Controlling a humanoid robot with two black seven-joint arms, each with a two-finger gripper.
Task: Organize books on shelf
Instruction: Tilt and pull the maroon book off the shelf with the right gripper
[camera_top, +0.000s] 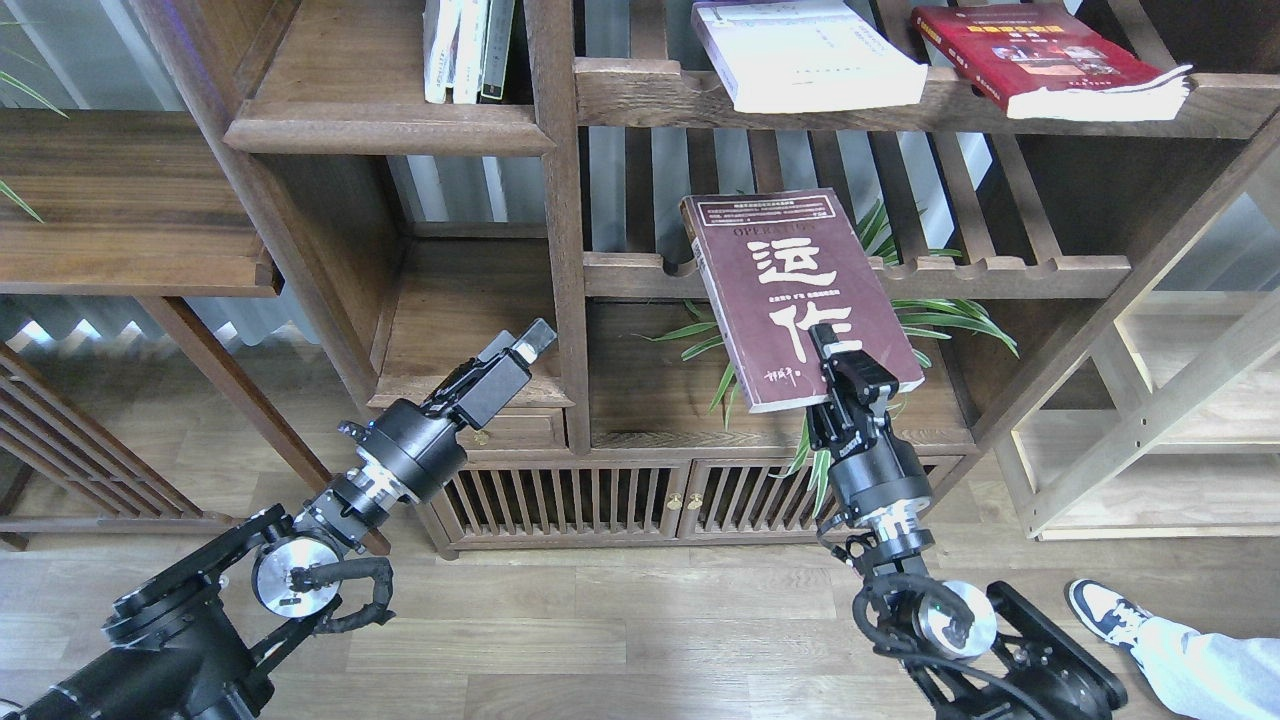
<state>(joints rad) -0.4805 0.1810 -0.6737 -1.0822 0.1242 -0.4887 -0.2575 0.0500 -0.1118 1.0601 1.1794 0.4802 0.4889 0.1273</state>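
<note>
Head view: a large dark-brown wooden bookcase fills the upper frame, standing on a pale wood-plank floor (620, 620). The right hand (835, 355) is clamped on the lower edge of the dark maroon paperback with white characters (800, 300), holding it up, cover toward the camera, in front of a slatted rack with a scalloped front rail (1000, 272). Green leaves of a plant (940, 320) show behind the book. At twelve to one o'clock of the maroon paperback, the thick white paperback (810, 55) lies flat on the upper rack, overhanging its rail; at two o'clock lies the thick red paperback with cover photos (1050, 60), also overhanging. At ten o'clock, the solid dark-brown shelf board with a rounded front edge (390, 125) carries a few thin pale and dark-spined books (465, 50) standing upright. The left hand (530, 345) hangs empty near the bookcase's lower left compartment; whether its fingers are parted cannot be told. At the bottom of the bookcase are slatted cabinet doors (600, 495). At five o'clock, a person's sneaker (1105, 610) rests on the floor.
</note>
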